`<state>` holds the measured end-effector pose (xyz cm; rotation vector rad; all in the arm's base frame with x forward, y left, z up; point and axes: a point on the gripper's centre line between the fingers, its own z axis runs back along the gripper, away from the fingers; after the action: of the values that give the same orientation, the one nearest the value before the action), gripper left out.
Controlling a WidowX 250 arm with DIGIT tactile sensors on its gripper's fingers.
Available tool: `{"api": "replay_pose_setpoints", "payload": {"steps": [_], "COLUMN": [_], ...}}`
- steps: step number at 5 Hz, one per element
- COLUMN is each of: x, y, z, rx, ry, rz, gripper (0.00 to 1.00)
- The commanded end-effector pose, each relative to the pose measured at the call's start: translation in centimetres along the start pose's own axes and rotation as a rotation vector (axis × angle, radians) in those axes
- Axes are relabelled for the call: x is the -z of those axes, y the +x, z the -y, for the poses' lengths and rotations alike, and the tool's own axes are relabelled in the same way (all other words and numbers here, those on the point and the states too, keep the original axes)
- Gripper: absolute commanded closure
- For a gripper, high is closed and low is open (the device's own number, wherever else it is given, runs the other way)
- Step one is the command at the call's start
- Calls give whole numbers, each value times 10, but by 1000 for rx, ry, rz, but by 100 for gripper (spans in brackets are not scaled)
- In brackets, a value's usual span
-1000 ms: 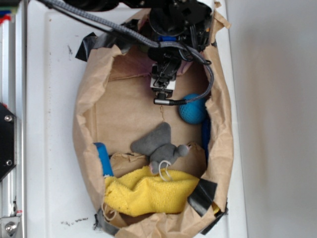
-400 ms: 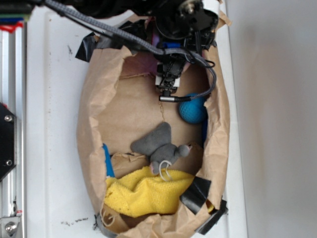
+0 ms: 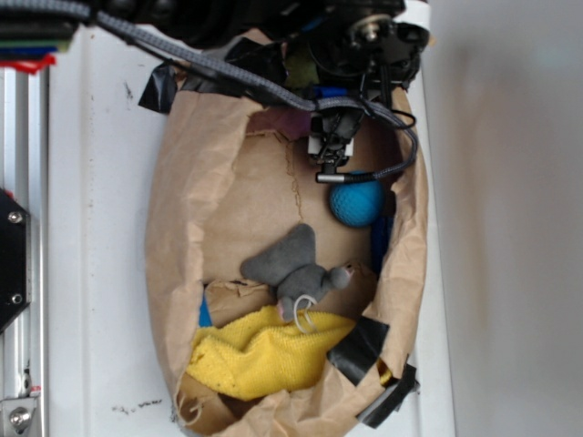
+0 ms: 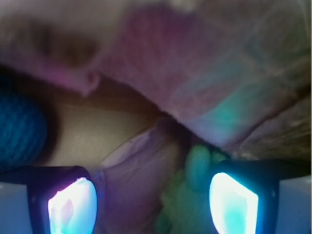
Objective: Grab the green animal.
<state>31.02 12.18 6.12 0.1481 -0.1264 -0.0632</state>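
In the wrist view the green animal [image 4: 187, 200] is a blurred fuzzy lime-green lump low in the frame. It lies between my fingers and close to the right finger [image 4: 234, 202]. My gripper [image 4: 151, 195] is open, with the jaws wide apart and not pressing on the toy. Purple cloth [image 4: 146, 180] fills the gap beside the left finger [image 4: 73, 204]. In the exterior view my gripper [image 3: 330, 150] hangs at the far end of the brown paper bag [image 3: 182, 209]. There the arm hides the fingertips and the green animal.
A blue knitted ball [image 3: 356, 202] lies just right of the gripper and shows again as the ball [image 4: 19, 129] in the wrist view. A grey plush mouse [image 3: 293, 269] sits mid-bag above a yellow cloth [image 3: 260, 355]. Black tape patches [image 3: 360, 350] hold the bag's crumpled walls.
The arm and gripper have moved right and towards the bag's far end. The bag's walls have shifted and crumpled, and the blue strip at the left is mostly covered.
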Motion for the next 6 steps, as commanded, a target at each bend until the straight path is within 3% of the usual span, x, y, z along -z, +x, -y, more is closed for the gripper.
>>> {"api": "replay_pose_setpoints", "payload": {"steps": [1, 2, 3, 5, 6], "x": [-14, -7, -13, -35, -40], "y": [21, 27, 19, -6, -10], "z": [-28, -39, -35, -24, -32], "rx": [-14, -4, 25, 42, 3], "ry": [68, 104, 119, 59, 102], "rz": [93, 127, 117, 58, 64], "gripper": [0, 0, 0, 0, 0]}}
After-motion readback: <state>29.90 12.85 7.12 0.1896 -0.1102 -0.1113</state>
